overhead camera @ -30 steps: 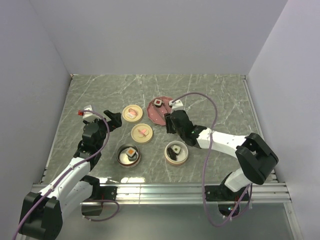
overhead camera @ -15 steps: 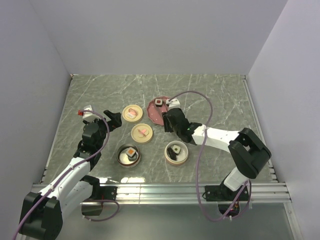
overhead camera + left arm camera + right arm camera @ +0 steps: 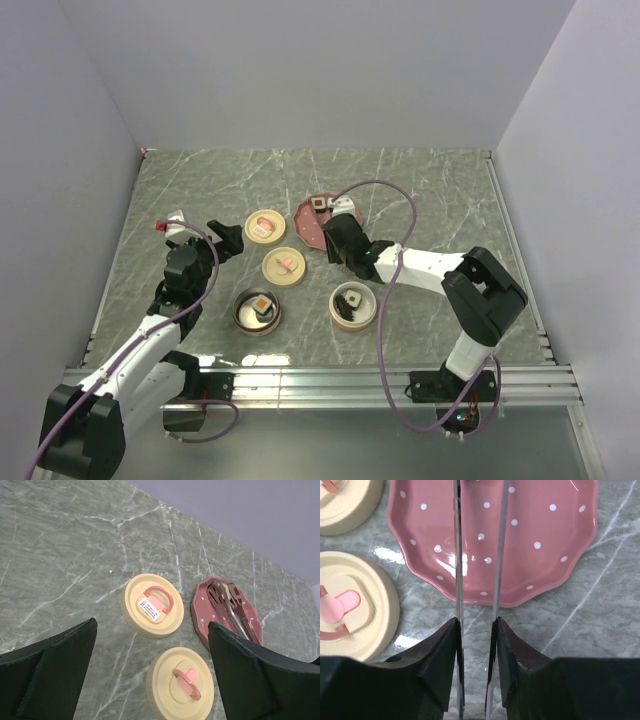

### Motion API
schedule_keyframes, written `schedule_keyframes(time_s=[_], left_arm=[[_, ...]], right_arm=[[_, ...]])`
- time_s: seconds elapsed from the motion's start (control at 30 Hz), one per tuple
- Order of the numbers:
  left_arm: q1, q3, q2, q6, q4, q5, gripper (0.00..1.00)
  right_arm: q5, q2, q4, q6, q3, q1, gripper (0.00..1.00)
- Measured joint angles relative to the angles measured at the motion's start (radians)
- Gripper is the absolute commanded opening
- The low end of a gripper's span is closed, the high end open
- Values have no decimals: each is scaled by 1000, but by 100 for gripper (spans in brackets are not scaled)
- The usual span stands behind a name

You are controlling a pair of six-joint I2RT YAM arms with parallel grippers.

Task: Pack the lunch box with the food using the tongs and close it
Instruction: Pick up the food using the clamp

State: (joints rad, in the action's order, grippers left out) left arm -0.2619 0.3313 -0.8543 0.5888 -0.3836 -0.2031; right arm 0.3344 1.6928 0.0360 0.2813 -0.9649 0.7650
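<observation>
My right gripper (image 3: 335, 238) (image 3: 476, 630) is shut on the tongs (image 3: 458, 555), with one slim metal arm against each finger. The tongs reach forward over the pink dotted plate (image 3: 308, 228) (image 3: 545, 530); their tips are cut off in the right wrist view. Two food pieces (image 3: 318, 204) sit at the plate's far rim. One lunch box bowl (image 3: 243, 318) holds an orange-topped piece (image 3: 262, 304). The other bowl (image 3: 368, 314) holds a green-topped piece (image 3: 354, 298) and a dark piece. My left gripper (image 3: 226, 240) (image 3: 152, 625) hangs open to the left, holding nothing.
Two cream round lids with pink handles lie between the arms: one (image 3: 264, 227) (image 3: 154, 605) beside the plate, the other (image 3: 284, 266) (image 3: 182, 682) nearer the bowls. Grey walls close in the marble table on three sides.
My right gripper has slid left and farther back toward the plate, and its jaws have closed tighter on the tongs. The left arm has not moved.
</observation>
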Motion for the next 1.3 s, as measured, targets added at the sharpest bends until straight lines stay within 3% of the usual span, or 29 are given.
schedule_keyframes(time_s=[0.17,0.4,1.0,1.3], left_arm=[[0,0,0,0,0,0,100],[0,0,0,0,0,0,99],[2,0,1,0,0,1,100],[5,0,2,0,0,2,99]], right_arm=[[16,0,-17,17,0,0,24],[26,-32,-33,25,14,0,15],[-10,-382,-44,16,205,2,11],[-13,-548,-36,18,293,98,11]])
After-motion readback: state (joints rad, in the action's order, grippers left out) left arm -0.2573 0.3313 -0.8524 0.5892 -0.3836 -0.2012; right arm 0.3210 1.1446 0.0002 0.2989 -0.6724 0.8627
